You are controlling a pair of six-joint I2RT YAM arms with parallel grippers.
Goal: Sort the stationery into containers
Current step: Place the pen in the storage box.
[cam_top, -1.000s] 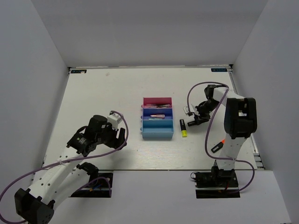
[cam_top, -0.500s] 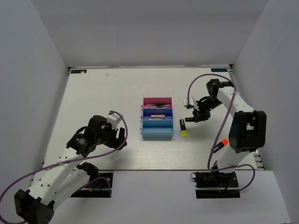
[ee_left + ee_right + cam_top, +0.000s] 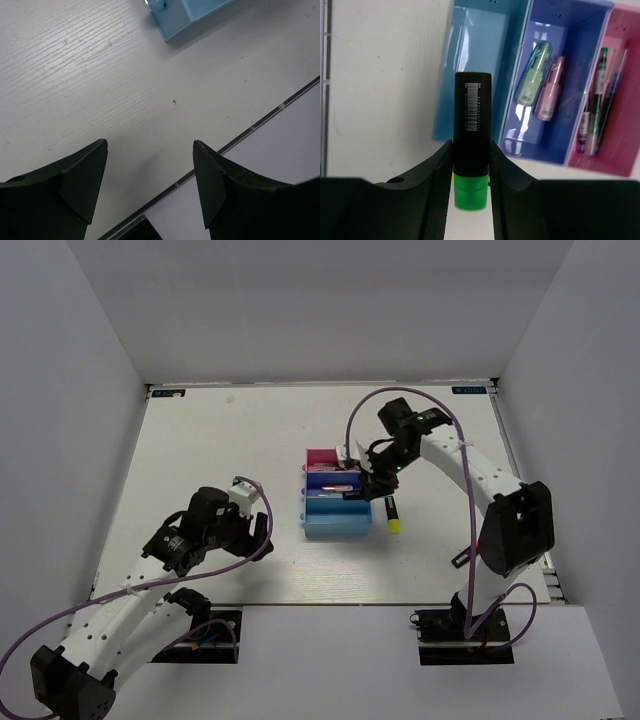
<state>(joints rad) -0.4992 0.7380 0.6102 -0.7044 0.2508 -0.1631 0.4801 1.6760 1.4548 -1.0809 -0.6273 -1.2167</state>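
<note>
While your right claw (image 3: 470, 149) is clamped on the green-capped highlighter (image 3: 472, 110), hovering at the dark blue tray's (image 3: 477, 45) edge, you're mid-delivery. Next, likely: centre over that tray, lower, let go. Left claw (image 3: 150, 155) hangs apart over the counter (image 3: 100, 75), idle.

The black highlighter (image 3: 472, 125) has a green cap (image 3: 470, 192); the trays (image 3: 475, 45) are light blue, dark blue, pink.
</note>
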